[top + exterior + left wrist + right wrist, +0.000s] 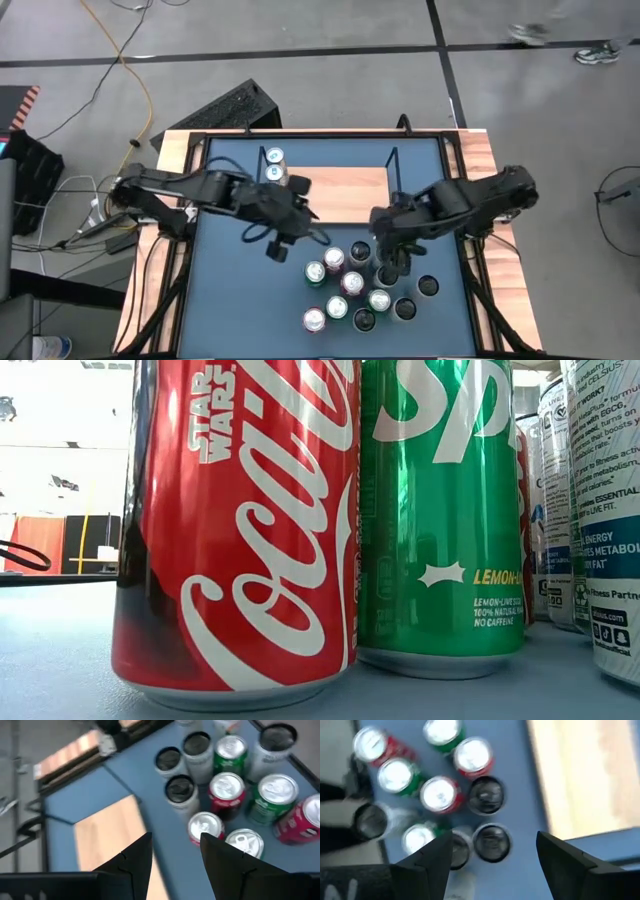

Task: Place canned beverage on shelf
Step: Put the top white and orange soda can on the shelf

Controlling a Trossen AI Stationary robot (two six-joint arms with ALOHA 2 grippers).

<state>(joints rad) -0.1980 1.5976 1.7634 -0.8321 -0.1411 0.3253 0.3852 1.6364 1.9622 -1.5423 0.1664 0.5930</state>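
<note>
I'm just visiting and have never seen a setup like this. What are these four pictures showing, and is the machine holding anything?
It is a robot with two dark arms at a blue table. One picture looks straight down from above, one sits at table height right beside the cans, and the other two come from cameras on each arm's wrist. From above, the left gripper hangs beside the wooden shelf, where two cans already stand. The right gripper hangs over a cluster of drink cans. Both sets of jaws stand open with nothing between them. The low picture shows a red cola can and a green lemon-lime can up close.
</note>
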